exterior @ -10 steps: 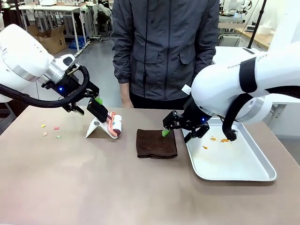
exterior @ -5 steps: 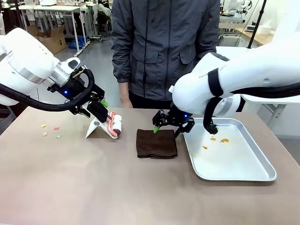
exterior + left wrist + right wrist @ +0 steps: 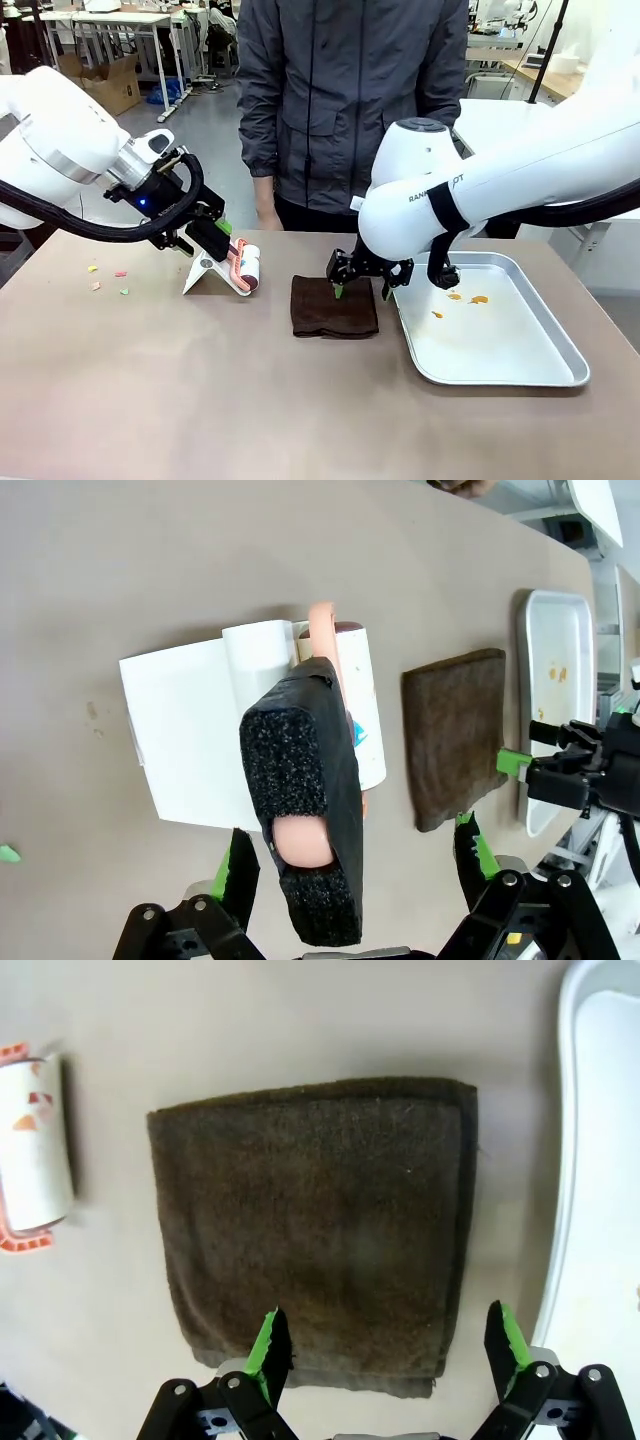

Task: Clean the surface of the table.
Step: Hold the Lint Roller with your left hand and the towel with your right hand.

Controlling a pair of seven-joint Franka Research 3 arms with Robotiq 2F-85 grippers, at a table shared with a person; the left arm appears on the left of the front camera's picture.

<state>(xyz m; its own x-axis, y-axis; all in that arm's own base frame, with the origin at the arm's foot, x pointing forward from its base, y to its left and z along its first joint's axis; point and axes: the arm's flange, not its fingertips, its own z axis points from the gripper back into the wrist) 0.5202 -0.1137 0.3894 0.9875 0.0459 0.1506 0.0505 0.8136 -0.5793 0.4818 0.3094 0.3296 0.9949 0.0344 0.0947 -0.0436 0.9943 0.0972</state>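
Right pincer (image 3: 361,289) shifted left over cloth (image 3: 335,310), wide open, empty | left pincer (image 3: 214,232) open astride roller handle (image 3: 310,810)

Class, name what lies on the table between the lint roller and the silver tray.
A folded dark brown cloth, seen in the front view between lint roller and tray.

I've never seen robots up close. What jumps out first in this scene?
Two big white arms lean over the tan table, a person standing across it. The right gripper hangs open over a dark brown cloth in the middle, beside a silver tray; the left gripper, also open, straddles the handle of a lint roller on a white stand to the left.
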